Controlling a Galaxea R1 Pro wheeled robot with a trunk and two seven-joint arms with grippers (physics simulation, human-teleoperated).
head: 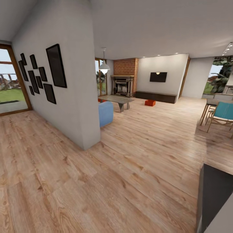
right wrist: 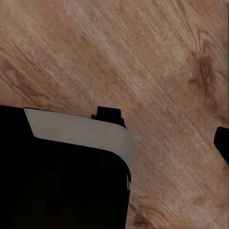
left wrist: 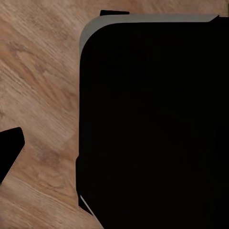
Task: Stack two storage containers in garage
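Far across the living room, one orange-red storage container [head: 149, 103] sits on the light wood-plank floor in front of the long dark low cabinet [head: 156, 96]. A second orange-red patch [head: 101, 100] peeks out behind the blue sofa [head: 105, 113]; it is too small to tell whether this is the other container. In the left wrist view a dark fingertip [left wrist: 9, 149] hangs over the planks beside the robot's black base [left wrist: 152, 124]. In the right wrist view a dark fingertip [right wrist: 223, 144] shows at the frame edge, near the base [right wrist: 62, 186]. Neither holds anything that shows.
A white partition wall [head: 81, 106] with black picture frames juts out at left, a glass door [head: 11, 84] beyond it. Ahead stand a coffee table [head: 118, 99], the brick column [head: 125, 68] and the TV [head: 158, 77]. Teal chairs [head: 223, 113] stand right; a dark unit [head: 213, 200] lower right.
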